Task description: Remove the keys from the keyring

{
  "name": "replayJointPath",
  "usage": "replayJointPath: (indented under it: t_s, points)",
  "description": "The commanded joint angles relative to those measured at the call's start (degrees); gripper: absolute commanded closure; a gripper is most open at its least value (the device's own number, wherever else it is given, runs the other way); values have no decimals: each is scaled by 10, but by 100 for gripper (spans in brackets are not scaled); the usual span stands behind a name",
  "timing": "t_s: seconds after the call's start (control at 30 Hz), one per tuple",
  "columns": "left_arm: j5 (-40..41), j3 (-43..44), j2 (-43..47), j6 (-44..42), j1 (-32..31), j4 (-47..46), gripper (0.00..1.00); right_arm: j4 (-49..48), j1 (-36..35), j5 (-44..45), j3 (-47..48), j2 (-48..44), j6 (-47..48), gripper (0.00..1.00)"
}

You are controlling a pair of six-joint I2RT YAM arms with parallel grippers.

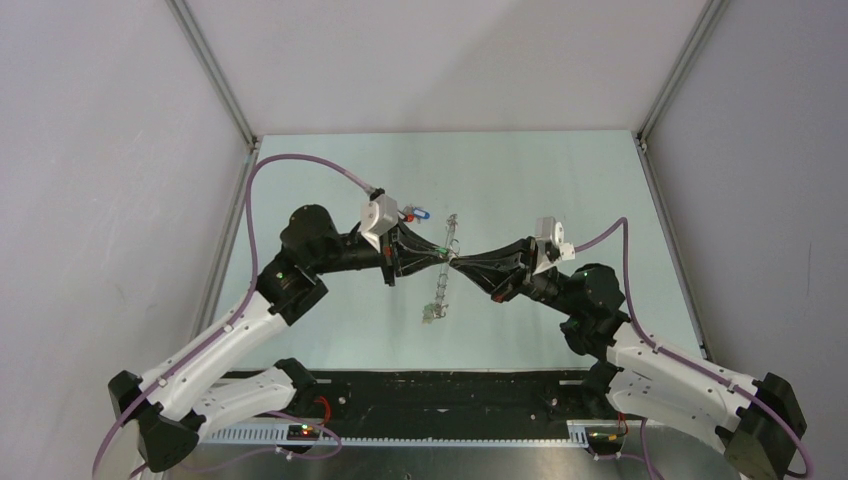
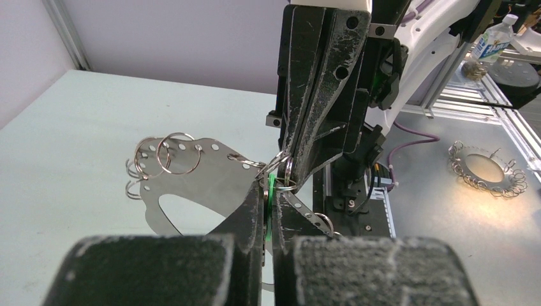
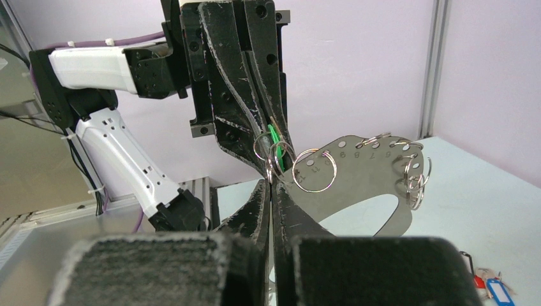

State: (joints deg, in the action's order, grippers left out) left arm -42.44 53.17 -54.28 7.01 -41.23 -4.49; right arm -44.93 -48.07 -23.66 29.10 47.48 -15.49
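The keyring [image 1: 440, 290] sits edge-on between the left gripper [image 1: 446, 256] and right gripper [image 1: 459, 259] over mid-table, both tips at its rim; loose keys [image 1: 418, 213] lie on the table [image 1: 560, 180] behind the left gripper (just beside its wrist).

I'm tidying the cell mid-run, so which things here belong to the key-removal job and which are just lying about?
Job:
keyring, gripped between left hand and right hand
green piece pinched by the left hand, probably a key
loose tagged keys on the table, off the ring

Lying about:
second ring plate on the metal bench
bottle beyond it
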Motion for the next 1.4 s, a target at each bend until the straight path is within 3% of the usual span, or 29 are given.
replayJointPath:
  t_s: [0.0,0.87,1.37]
  points:
    - [-8,0,18,19,5,-90,100,-58,3,35,-21,3,-10,100]
    - [-36,-7,-56,42,4,-101,100,-127,4,3,-26,-4,-4,100]
    - [-34,-14,-54,34,2,-100,100,-161,7,-11,-19,20,-18,100]
